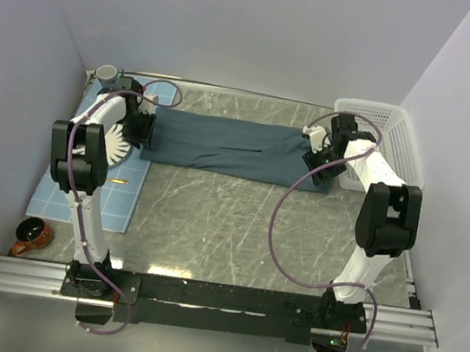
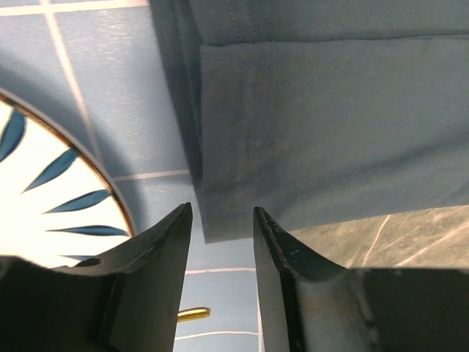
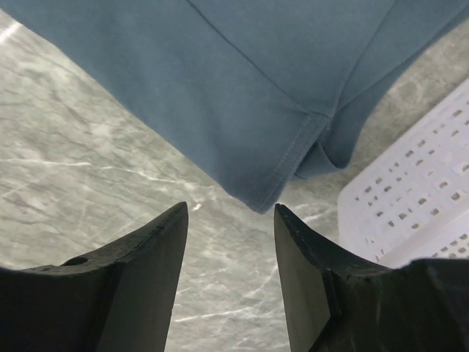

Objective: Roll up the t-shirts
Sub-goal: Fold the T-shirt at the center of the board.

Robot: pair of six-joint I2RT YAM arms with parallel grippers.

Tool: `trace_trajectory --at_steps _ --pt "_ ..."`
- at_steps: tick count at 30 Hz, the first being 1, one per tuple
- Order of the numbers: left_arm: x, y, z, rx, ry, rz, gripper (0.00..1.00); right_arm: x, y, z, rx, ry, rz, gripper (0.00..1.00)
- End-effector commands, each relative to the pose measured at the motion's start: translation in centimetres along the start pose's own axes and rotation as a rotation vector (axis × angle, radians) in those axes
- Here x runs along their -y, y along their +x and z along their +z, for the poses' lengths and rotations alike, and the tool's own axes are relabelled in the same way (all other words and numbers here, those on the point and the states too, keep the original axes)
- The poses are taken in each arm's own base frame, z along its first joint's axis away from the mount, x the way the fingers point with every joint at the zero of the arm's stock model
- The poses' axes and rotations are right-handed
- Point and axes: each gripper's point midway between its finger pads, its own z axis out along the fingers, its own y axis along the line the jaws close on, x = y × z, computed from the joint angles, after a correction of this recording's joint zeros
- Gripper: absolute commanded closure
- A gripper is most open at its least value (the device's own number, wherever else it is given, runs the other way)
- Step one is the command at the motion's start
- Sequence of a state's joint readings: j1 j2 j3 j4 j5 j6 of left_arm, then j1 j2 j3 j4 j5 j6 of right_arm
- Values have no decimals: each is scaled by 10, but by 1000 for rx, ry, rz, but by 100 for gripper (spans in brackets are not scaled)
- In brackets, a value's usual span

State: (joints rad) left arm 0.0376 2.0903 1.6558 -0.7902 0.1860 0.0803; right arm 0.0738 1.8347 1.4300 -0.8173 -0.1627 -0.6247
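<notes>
two pincers sit at opposite ends of one dark slate-blue t-shirt (image 1: pixel 230 147), which lies flat and stretched out crosswise on the far part of the marble tabletop (image 1: pixel 210 225). the left pincer (image 2: pixel 222 213) hovers over the shirt's left end with its jaws a modest way apart and nothing between them; in the left wrist view a stitched hem runs just beyond the tips, and that end of the cloth overlaps the light blue gridded placemat (image 1: pixel 83 198). a white plate (image 1: pixel 119 144) with dark blue stripes rests on the placemat just beside the shirt's edge, and a small gold object (image 1: pixel 120 181) lies nearer on the same mat. the right pincer (image 3: pixel 231 209) stands over the shirt's right end, jaws somewhat wider and empty, with a sleeve hem just ahead of the tips. a white perforated basket (image 1: pixel 388 145) sits just beside that sleeve. a brown mug (image 1: pixel 32 237) stands at the near left, well apart from the shirt.
</notes>
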Motion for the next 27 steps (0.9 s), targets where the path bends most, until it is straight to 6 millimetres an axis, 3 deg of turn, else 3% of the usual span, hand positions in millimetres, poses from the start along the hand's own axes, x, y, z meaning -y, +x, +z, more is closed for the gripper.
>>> trace_trajectory --at_steps 1,4,13,17,19,24,25,27 --pt "8 -1 2 -1 3 -7 57 12 8 3 -48 51 -14 41" --pt "10 0 7 -7 2 2 63 15 16 11 -91 64 -19 41" --pt "8 8 8 -24 -13 20 98 19 25 32 -169 70 -64 42" --pt "9 13 8 -30 -15 23 99 16 34 41 -216 40 -62 51" --pt "9 13 5 -23 -18 31 99 19 38 41 -241 60 -64 60" --pt "2 15 -1 -10 -60 34 99 18 50 39 -259 77 -101 71" --pt "1 14 -4 -2 -67 32 98 20 52 39 -262 84 -114 74" --pt "-1 14 -6 2 -87 22 84 19 58 40 -281 87 -128 77"
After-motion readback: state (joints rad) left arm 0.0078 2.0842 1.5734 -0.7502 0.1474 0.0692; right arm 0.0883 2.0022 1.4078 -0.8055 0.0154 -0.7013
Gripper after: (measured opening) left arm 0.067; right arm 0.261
